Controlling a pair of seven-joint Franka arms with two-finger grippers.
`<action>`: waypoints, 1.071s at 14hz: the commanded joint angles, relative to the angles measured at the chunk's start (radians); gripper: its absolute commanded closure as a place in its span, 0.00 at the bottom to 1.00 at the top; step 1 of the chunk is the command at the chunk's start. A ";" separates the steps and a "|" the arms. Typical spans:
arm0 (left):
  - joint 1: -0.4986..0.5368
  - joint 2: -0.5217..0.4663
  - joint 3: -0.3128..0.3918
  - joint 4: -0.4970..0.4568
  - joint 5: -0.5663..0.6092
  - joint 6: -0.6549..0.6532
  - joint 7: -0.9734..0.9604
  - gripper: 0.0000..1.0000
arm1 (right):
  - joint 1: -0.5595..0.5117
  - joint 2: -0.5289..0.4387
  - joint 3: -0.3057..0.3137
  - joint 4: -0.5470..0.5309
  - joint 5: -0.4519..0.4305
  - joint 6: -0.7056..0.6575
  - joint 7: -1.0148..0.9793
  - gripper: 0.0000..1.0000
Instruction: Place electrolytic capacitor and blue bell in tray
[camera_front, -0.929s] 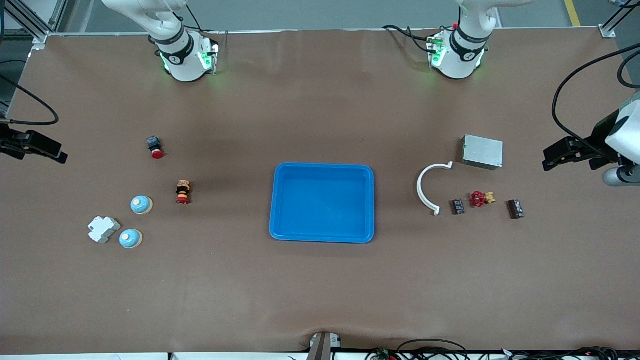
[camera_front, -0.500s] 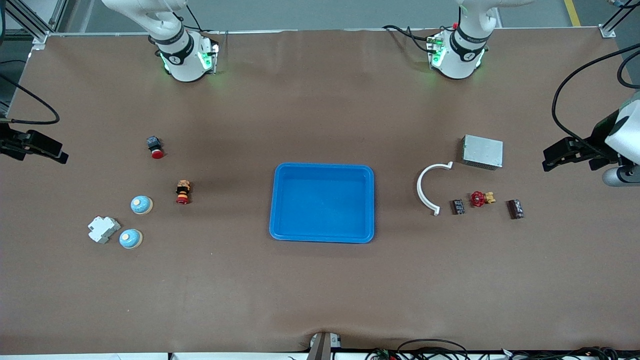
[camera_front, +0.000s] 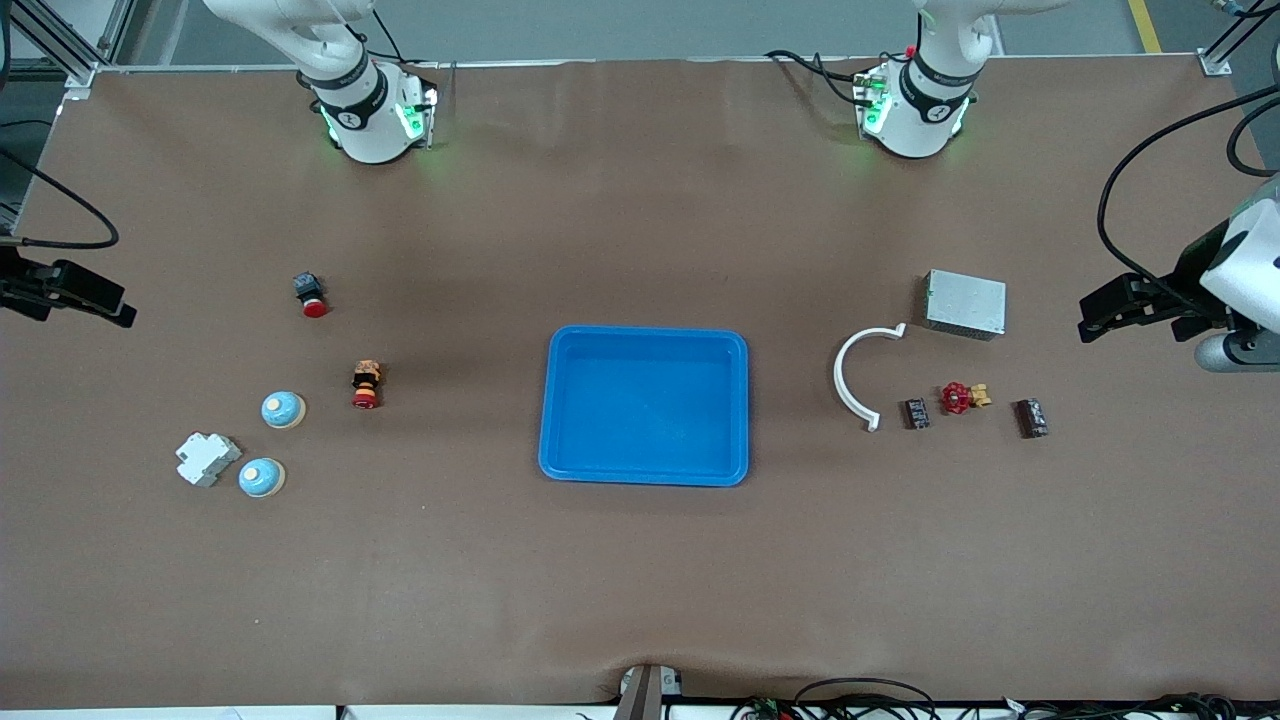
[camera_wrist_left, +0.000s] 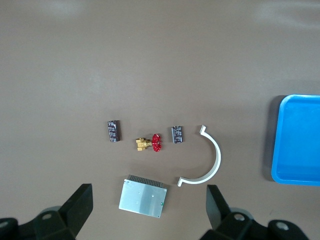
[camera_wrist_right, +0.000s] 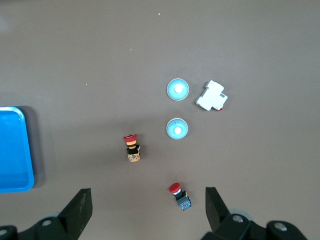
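The bright blue tray lies empty mid-table; its edge shows in the left wrist view and the right wrist view. Two blue bells sit toward the right arm's end, also in the right wrist view. Two dark capacitors lie toward the left arm's end, also in the left wrist view. My left gripper is open, high over the grey box. My right gripper is open, high over the table's end.
A grey metal box, a white curved piece and a red valve lie by the capacitors. A white block and two red push buttons lie by the bells.
My left gripper has shifted slightly toward the middle of the table. The right gripper has barely moved. Nothing on the table has moved.
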 joint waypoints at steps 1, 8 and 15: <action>0.014 0.004 0.002 -0.001 -0.020 0.008 0.021 0.00 | -0.004 -0.019 0.004 -0.012 -0.005 -0.003 -0.005 0.00; 0.100 0.101 0.013 -0.052 0.006 0.056 0.105 0.00 | -0.009 -0.017 0.002 -0.084 -0.003 0.068 -0.011 0.00; 0.132 0.092 0.012 -0.310 0.032 0.293 0.134 0.00 | -0.044 0.042 -0.001 -0.302 -0.016 0.343 -0.127 0.00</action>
